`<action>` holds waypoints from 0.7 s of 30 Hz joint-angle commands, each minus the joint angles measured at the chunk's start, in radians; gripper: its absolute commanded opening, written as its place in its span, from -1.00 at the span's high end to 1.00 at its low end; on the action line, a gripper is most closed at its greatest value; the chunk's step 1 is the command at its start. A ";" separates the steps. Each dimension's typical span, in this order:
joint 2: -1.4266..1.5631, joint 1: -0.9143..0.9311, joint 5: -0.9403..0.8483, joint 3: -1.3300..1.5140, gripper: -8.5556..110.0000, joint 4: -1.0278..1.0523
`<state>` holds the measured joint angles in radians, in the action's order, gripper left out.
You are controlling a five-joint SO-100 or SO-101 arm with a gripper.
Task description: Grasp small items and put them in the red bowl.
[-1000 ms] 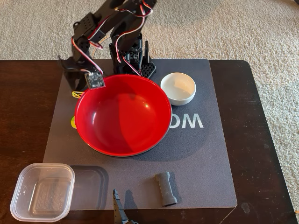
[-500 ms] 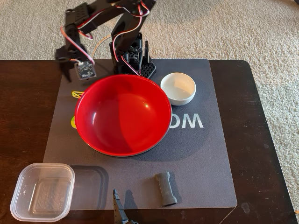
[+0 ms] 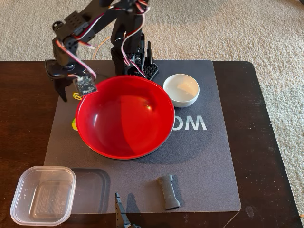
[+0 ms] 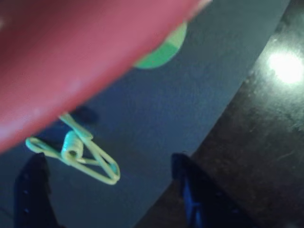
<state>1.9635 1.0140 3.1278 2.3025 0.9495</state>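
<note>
A glossy red bowl (image 3: 124, 118), empty, sits on the grey mat. A tiny yellow wire clip (image 4: 76, 151) lies flat on the mat just beside the bowl's left rim in the fixed view. A clear square plastic tub (image 3: 43, 195) rests empty at front left; a dark grey spool-shaped bar (image 3: 168, 191) lies near the mat's front edge.

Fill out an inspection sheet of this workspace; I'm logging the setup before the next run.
Surface: dark wooden table with a grey mat.
Job's things: red bowl empty; clear tub, grey spool, yellow clip on the mat beside the bowl.
Clutter: small white bowl.
End effector: open, over the clip.
Cables: red and white wires along the arm.
Surroundings: beige carpet.
</note>
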 commanded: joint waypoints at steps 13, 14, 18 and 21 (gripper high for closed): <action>0.029 0.029 0.017 0.169 0.45 -0.101; 0.025 0.028 0.012 0.167 0.48 -0.101; 0.015 0.034 0.005 0.167 0.62 -0.101; 0.011 0.044 0.002 0.169 0.69 -0.101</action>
<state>1.9773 1.0569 3.1355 2.4866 0.8836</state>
